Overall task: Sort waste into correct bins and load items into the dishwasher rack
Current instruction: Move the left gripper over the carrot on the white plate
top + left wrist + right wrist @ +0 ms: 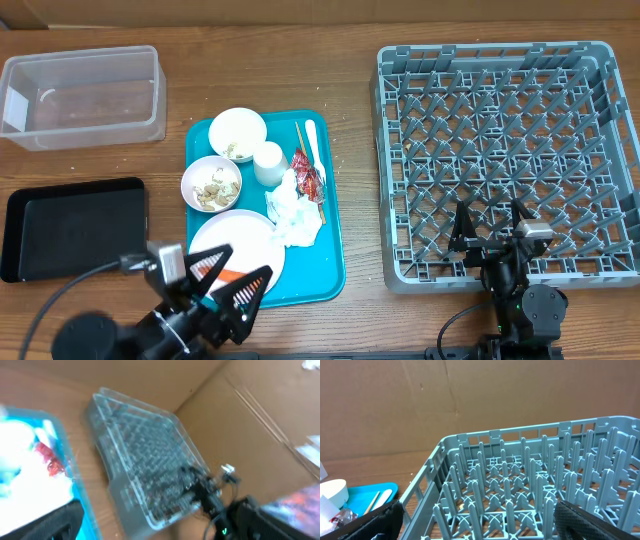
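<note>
- Sorting judged not begun: crumpled napkin (296, 212) and red wrapper (307, 174) are left on teal tray (327, 262).
- Released, empty: left gripper (232, 279) at tray's 7 o'clock, right gripper (490, 228) at dishwasher rack's (490, 52) 6 o'clock.
- Next: descent onto carrot is required.

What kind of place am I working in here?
Probably a mock dish-clearing station rather than a real kitchen: a grey dishwasher rack and a teal tray with a scrap-filled bowl on a wooden table, cardboard wall behind.

Grey plastic rack (495, 55), clear glossy plastic tub (80, 55), matt black tray (75, 235), crumpled paper napkin (295, 215), shiny red wrapper (307, 175), wooden table (280, 60).
</note>
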Controlling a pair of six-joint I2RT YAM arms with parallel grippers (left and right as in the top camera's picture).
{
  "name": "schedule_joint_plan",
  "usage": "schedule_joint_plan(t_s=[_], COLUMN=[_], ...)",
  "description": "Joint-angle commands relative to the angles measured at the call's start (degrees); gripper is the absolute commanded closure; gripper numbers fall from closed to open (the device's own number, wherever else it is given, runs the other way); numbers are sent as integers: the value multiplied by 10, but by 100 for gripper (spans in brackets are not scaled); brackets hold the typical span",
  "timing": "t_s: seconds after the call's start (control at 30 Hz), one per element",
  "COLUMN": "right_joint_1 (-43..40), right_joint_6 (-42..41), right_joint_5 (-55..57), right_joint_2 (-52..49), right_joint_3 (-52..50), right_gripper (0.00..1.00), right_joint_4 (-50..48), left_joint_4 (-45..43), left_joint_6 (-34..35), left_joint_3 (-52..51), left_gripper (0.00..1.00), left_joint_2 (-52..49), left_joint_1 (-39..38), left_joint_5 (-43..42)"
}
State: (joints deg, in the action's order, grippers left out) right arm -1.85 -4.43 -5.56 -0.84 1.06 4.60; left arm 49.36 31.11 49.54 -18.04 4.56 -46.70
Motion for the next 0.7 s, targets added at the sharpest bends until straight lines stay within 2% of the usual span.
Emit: schedule_joint_plan(t_s=[0.0, 0.07, 0.13, 0.3, 0.37, 0.5, 0.57, 0.67], right_joint_1=[-1, -1, -1, -1, -1, -1, -1, -1], right_joint_6=[4, 4, 4, 4, 4, 4, 4, 4], right_joint_5=[3, 3, 3, 3, 3, 3, 3, 3], right_joint_2=[6, 6, 6, 6, 6, 6, 6, 6], right_joint_3=[-6, -6, -6, -6, -6, -6, -6, -6], right_gripper=[0, 0, 0, 0, 0, 0, 0, 0], right_joint_4=[-2, -2, -2, -2, -2, -2, -2, -2], left_joint_4=[133, 219, 268, 299, 296, 377, 402, 402], left_joint_6=[-78, -91, -90, -54, -39, 158, 226, 282], left_joint_3=[111, 165, 201, 216, 212, 206, 196, 177], left_gripper=[0, 0, 0, 0, 0, 0, 0, 0], left_joint_2=[-100, -156, -201, -265, -283, -314, -319, -320], left_joint_1=[3, 3, 3, 3, 3, 3, 3, 3], left_joint_5=[157, 234, 260, 149, 135, 256, 316, 348])
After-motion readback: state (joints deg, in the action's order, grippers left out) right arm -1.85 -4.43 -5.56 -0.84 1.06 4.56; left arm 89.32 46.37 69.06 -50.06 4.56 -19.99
